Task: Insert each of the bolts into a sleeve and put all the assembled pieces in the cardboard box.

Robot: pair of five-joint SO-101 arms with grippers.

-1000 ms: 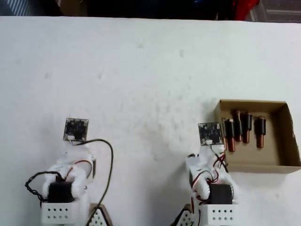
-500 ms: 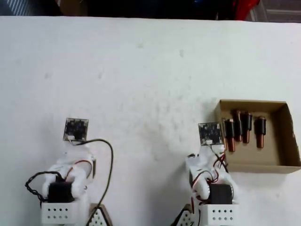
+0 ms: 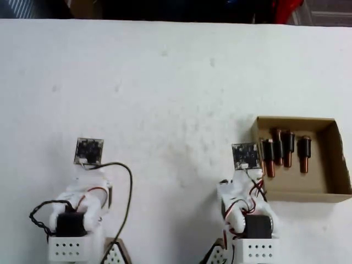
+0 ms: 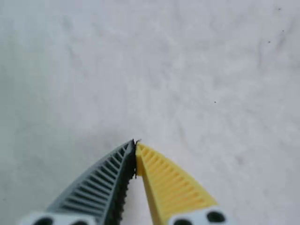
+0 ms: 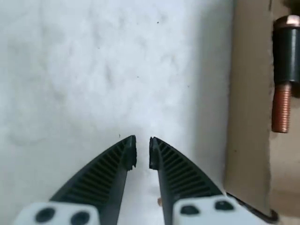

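Observation:
The cardboard box [image 3: 330, 159] sits on the white table at the right. Several assembled pieces [image 3: 287, 148], each a copper bolt in a black sleeve, lie side by side on its floor. The right arm [image 3: 245, 203] is folded back near the front edge, just left of the box. My right gripper [image 5: 142, 150] hangs over bare table beside the box wall [image 5: 243, 93], its black fingers shut with a thin gap and nothing held; one assembled piece [image 5: 285, 56] shows inside the box. The left arm [image 3: 82, 203] is folded back at the front left. My left gripper [image 4: 136, 146] is shut and holds nothing.
The white table [image 3: 165, 88] stretches wide in front of both arms, up to a dark far edge. A black cable [image 3: 130, 187] loops beside the left arm's base.

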